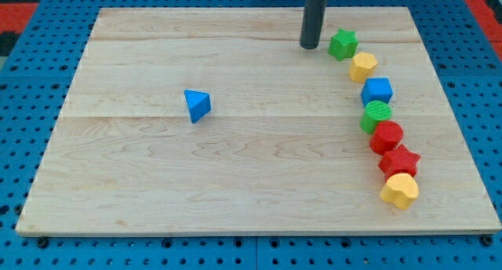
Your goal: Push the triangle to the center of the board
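Note:
A blue triangle [197, 104] lies alone on the wooden board [235, 168], left of the middle. My tip [310, 45] is the lower end of a dark rod near the view's top, right of the middle. It stands far to the right of and above the triangle, just left of a green star [343, 44]. The tip touches no block.
A curved line of blocks runs down the view's right: the green star, a yellow hexagon [363, 66], a blue cube [377, 90], a green cylinder [376, 115], a red cylinder [387, 136], a red star [399, 160], a yellow heart [400, 191]. Blue pegboard [31, 82] surrounds the board.

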